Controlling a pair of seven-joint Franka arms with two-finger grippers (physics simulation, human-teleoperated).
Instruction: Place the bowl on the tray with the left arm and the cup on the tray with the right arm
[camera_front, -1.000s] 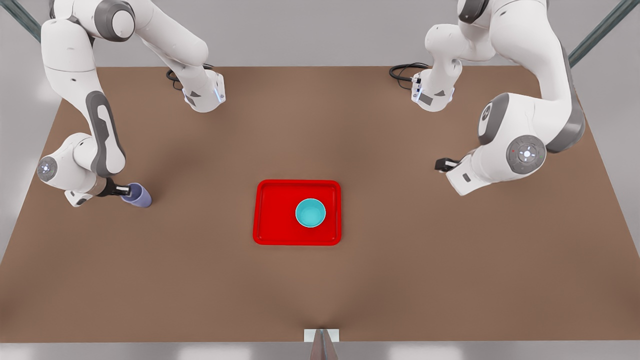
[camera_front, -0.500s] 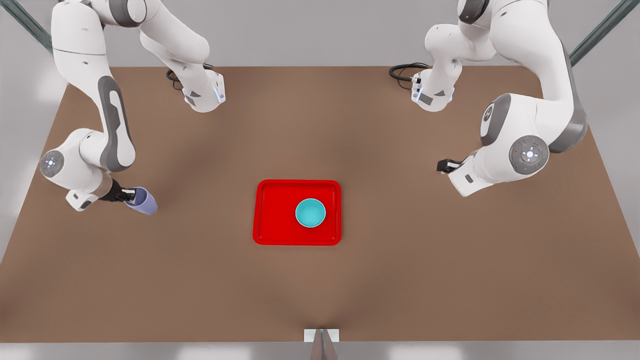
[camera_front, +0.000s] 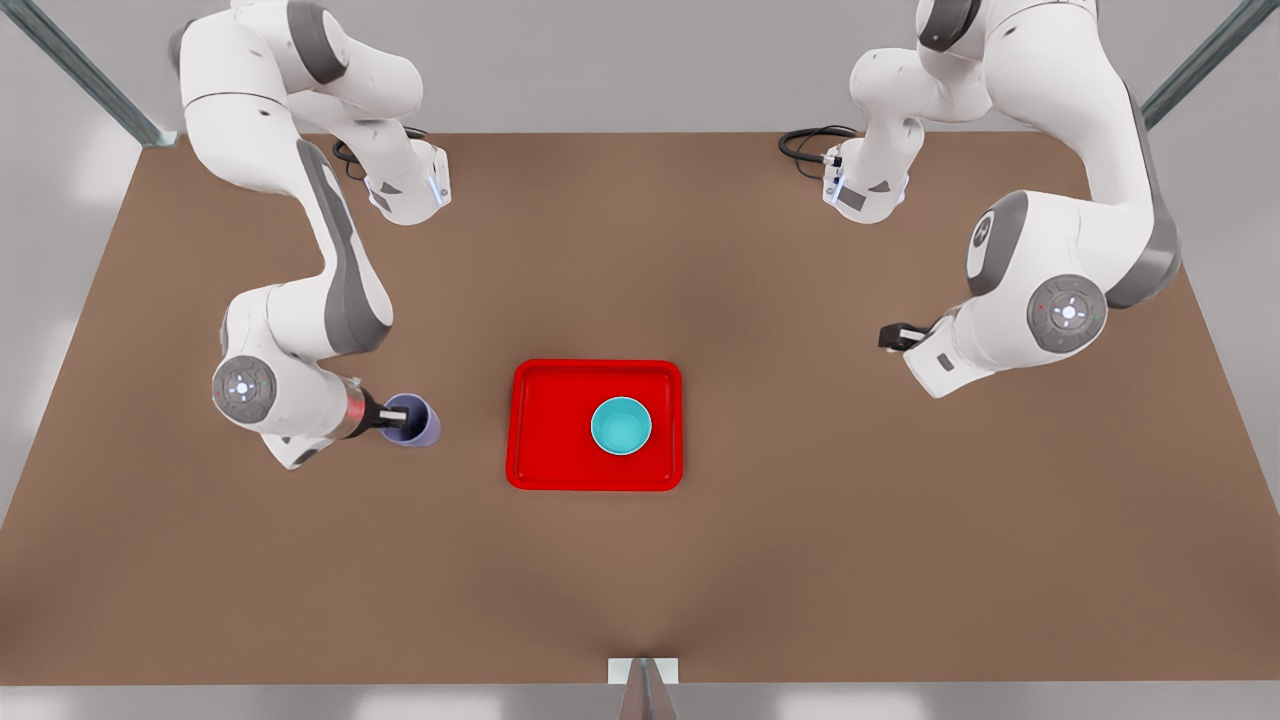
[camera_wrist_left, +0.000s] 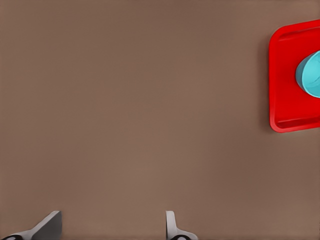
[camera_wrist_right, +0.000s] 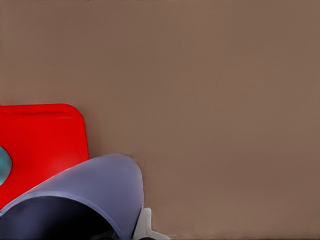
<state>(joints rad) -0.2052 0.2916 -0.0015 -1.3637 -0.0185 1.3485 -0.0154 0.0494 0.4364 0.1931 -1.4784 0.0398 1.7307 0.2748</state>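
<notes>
While right claw (camera_front: 392, 418) grips smooth tapered cup (camera_front: 413, 421), round glossy bowl (camera_front: 621, 425) sits on red tray (camera_front: 545, 425); left claw (camera_wrist_left: 110, 227) spread.

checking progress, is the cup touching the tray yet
Apart. In the front view, brown table shows between the cup, held by the right gripper, and the tray.

Simulated robotics test cell — two white arms bolted at the far edge of a plain brown table (camera_front: 640, 560), grey featureless walls behind, diagonal metal frame struts (camera_front: 95, 85) in the upper corners — no household furnishings.
</notes>
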